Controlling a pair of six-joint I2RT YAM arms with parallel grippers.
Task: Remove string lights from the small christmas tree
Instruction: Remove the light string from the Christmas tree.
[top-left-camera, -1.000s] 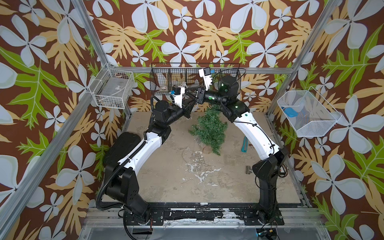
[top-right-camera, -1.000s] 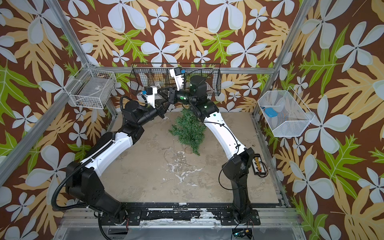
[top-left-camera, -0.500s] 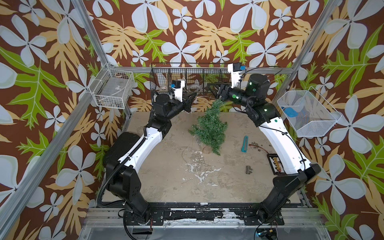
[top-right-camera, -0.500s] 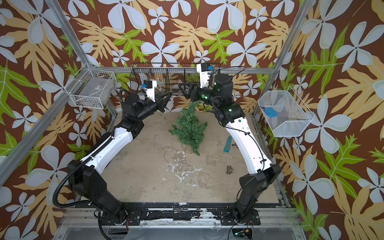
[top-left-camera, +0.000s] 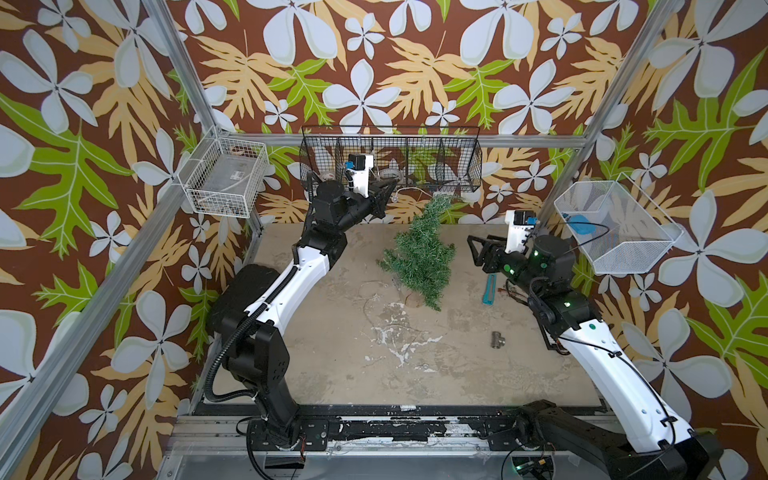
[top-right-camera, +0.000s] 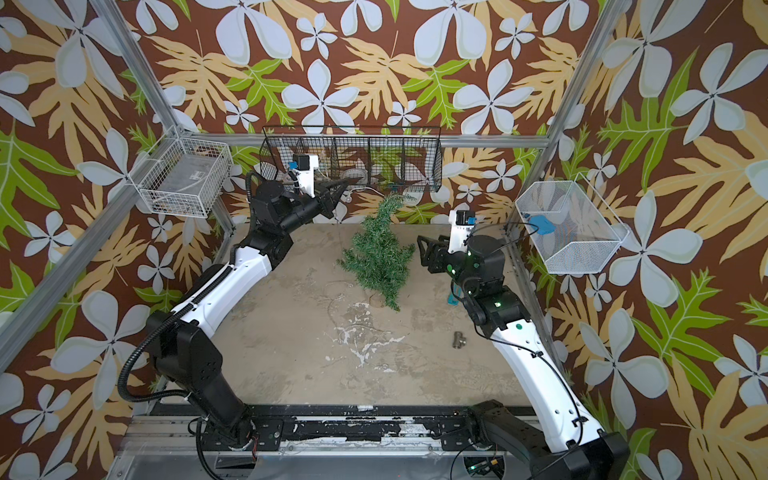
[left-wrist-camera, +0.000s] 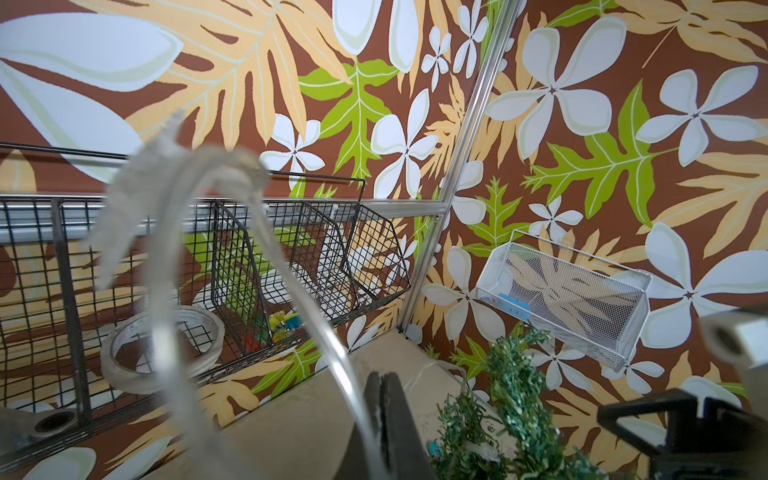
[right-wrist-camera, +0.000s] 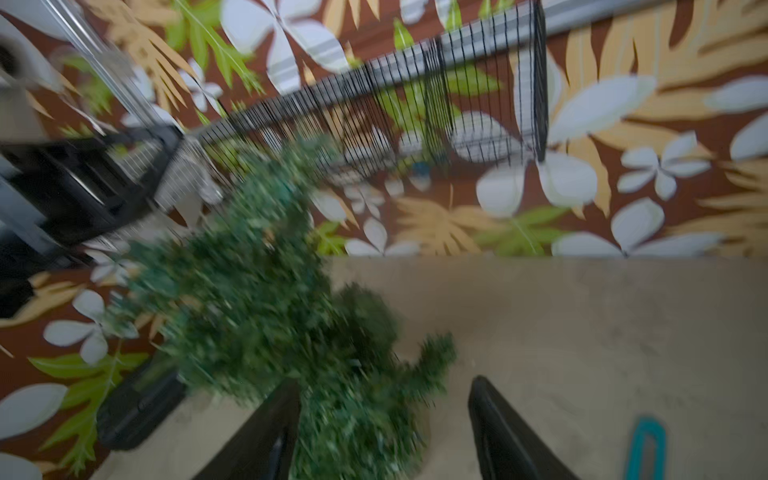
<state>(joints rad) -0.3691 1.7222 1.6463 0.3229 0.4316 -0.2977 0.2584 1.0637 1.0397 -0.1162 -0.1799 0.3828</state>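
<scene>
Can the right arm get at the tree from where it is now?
Likely yes. The right pincer stands open right beside the tree, pointing at its branches, and nothing sits between them.

Motion-blurred small christmas tree (right-wrist-camera: 249, 291) across the right wrist view.

The worn tan table (top-left-camera: 332, 374) bears the tree (top-left-camera: 419, 257), a teal bar (top-left-camera: 488, 291), a metal fitting (top-left-camera: 497, 340) and perhaps a thin wire (top-left-camera: 366, 297).
</scene>
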